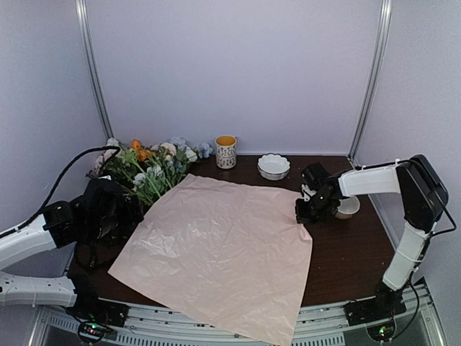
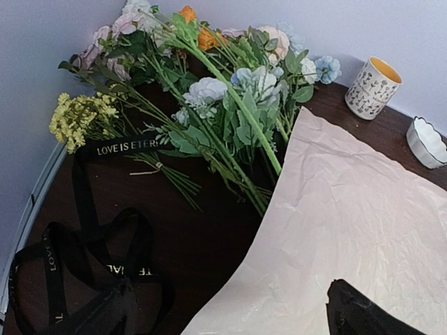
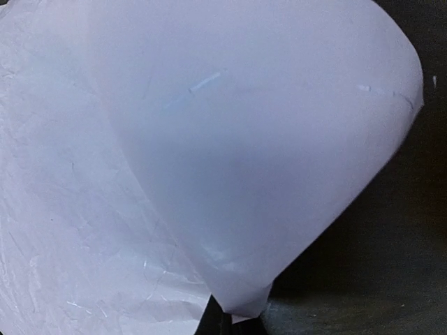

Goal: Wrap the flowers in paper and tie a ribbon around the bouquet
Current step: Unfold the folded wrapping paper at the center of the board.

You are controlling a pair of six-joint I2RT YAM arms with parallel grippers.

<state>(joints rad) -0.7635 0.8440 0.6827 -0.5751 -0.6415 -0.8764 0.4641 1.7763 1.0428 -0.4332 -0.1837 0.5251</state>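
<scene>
The pink paper (image 1: pixel 216 252) lies flat across the middle of the table, its near corner hanging over the front edge. The flowers (image 1: pixel 148 169) lie loose at the back left, stems pointing at the paper's left edge (image 2: pixel 279 209). A black ribbon (image 2: pixel 84 244) with gold lettering lies coiled on the table left of the paper. My left gripper (image 1: pixel 108 213) hovers open over the paper's left edge (image 2: pixel 227 314). My right gripper (image 1: pixel 306 213) is shut on the paper's right corner (image 3: pixel 244 307), which curls up from the table. No bouquet is in view.
A patterned cup (image 1: pixel 225 151) with a yellow inside stands at the back centre, and a white scalloped bowl (image 1: pixel 274 166) sits to its right. Another white bowl (image 1: pixel 348 207) sits just to the right of my right gripper. Grey walls close in the back and sides.
</scene>
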